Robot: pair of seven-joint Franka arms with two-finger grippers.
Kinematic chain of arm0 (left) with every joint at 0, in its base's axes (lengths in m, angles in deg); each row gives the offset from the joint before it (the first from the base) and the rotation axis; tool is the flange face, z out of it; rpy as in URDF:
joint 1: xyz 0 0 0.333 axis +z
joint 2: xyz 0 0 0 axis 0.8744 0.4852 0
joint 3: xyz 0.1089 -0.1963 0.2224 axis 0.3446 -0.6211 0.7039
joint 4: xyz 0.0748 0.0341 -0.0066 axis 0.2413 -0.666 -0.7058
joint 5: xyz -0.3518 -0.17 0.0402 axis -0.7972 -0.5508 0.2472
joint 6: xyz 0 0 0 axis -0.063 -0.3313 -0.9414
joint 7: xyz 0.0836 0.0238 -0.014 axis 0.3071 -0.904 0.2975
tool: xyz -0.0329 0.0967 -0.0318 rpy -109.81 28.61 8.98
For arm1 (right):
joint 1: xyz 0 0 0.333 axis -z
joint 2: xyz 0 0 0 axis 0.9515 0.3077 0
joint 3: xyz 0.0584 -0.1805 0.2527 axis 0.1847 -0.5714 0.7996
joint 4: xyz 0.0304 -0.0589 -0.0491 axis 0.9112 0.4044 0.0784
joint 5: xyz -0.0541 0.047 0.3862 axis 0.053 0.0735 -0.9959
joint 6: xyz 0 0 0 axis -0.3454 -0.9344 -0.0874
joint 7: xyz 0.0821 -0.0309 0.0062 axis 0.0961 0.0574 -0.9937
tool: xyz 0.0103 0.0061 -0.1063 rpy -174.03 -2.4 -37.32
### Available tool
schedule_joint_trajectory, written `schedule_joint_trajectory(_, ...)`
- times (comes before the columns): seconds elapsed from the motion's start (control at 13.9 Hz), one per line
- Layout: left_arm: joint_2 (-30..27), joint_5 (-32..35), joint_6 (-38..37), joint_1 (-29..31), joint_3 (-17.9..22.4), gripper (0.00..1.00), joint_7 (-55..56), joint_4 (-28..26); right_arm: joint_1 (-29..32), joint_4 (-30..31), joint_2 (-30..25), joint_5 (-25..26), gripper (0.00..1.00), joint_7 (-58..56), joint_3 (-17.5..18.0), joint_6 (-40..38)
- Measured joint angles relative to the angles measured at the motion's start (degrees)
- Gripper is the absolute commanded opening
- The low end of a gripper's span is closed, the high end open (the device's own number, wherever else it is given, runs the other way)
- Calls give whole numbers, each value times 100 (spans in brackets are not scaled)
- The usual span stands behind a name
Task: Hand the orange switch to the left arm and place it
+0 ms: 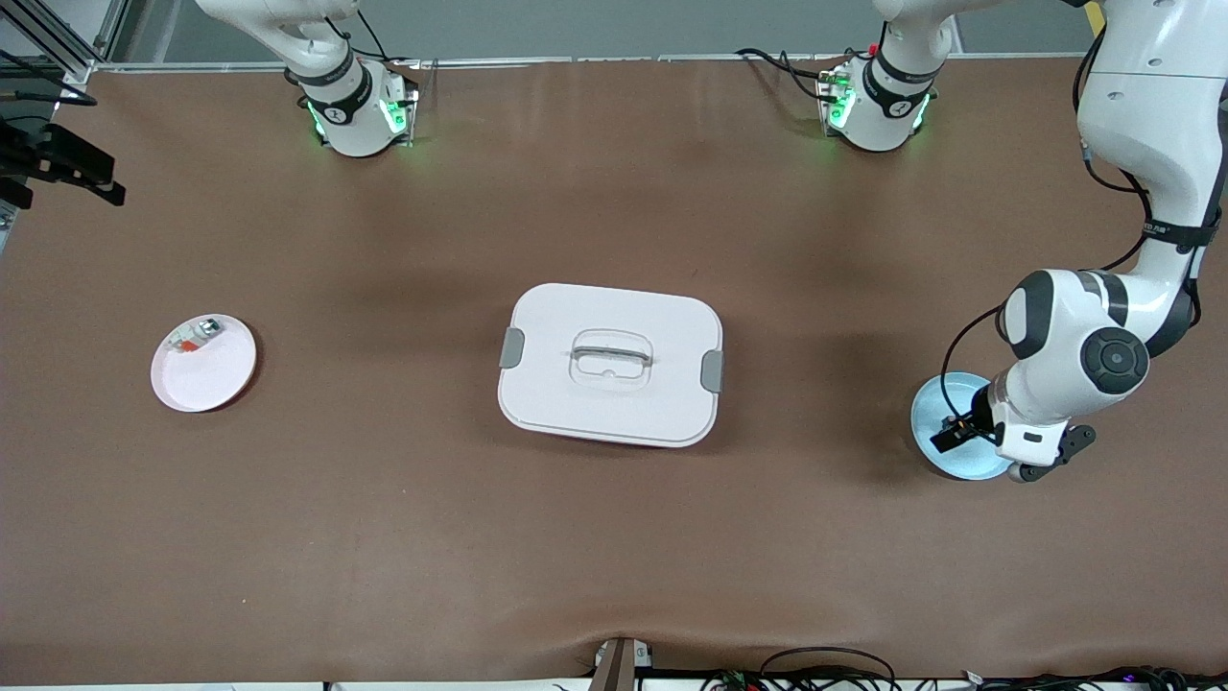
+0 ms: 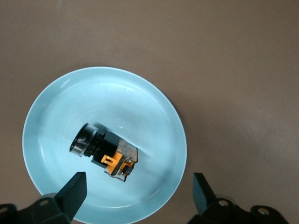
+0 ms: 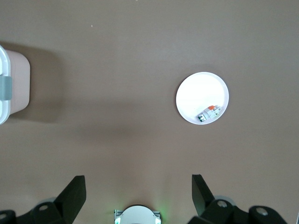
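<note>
The orange switch (image 2: pixel 105 152) lies on its side in the light blue plate (image 2: pixel 56 107), at the left arm's end of the table (image 1: pixel 614 537). It has already been put down there, so the job looks like it is at its end. The pick-up, the hand-over between the two arms and the putting down all seem to be done already.

The left gripper (image 2: pixel 138 191) hangs right over the blue plate. Its fingers (image 2: pixel 72 189) are spread wide, one on each side of the switch, and they do not touch it. The switch sits between them but a little closer to one finger.

The box (image 1: pixel 610 365) stands in the middle of the table, between the blue plate and a white plate (image 1: pixel 204 363) at the right arm's end. A small silvery part with a red bit (image 1: pixel 195 336) lies on the white plate.

The right gripper (image 3: pixel 138 191) waits high over bare table, near the right arm's base, and its fingers are spread wide and hold nothing.
</note>
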Motion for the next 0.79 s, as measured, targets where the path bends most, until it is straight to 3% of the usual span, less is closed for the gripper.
schedule_joint_trajectory(0.29, -34, -270, -1, -29, -1, 100, -1512, 8, -8, 372, -236, 10, 100, 26, 100, 160)
schedule_joint_trajectory(0.57, -71, -304, 0, -14, 2, 100, -1711, 28, -169, 405, -327, 15, 100, 164, 52, 222)
schedule_joint_trajectory(0.79, -446, -304, -309, 80, 10, 100, -1947, 71, -252, 406, -376, 15, 100, 234, 33, 316)
